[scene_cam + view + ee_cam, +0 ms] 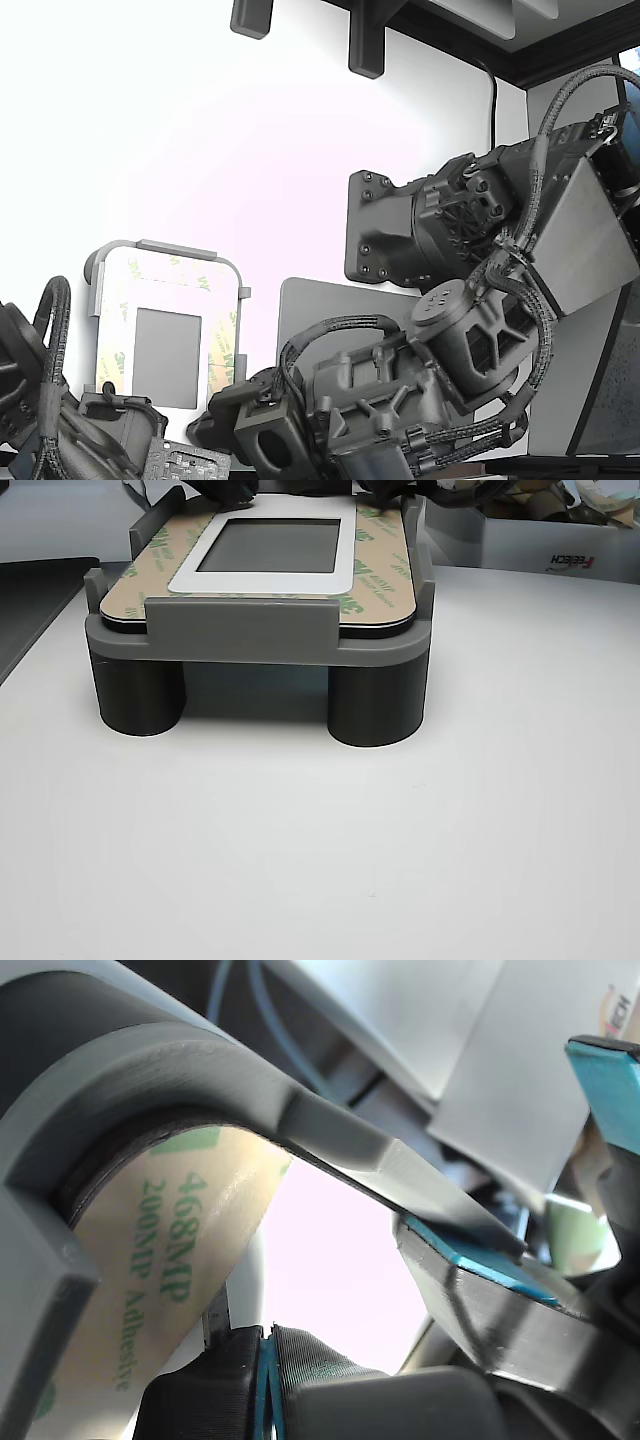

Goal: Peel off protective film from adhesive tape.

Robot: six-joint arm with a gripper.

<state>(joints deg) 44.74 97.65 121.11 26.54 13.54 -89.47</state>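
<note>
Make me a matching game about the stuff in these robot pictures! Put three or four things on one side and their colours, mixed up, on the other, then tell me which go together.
Things:
1. protective film
2. centre rectangle
3. gripper pad
4. table

Colours:
A. white
B. blue
C. tan with green print
D. plain grey

Pairs: 1-C, 2-D, 3-B, 4-A

The film lies around the centre rectangle, on a grey frame that stands on two dark round legs.
</note>
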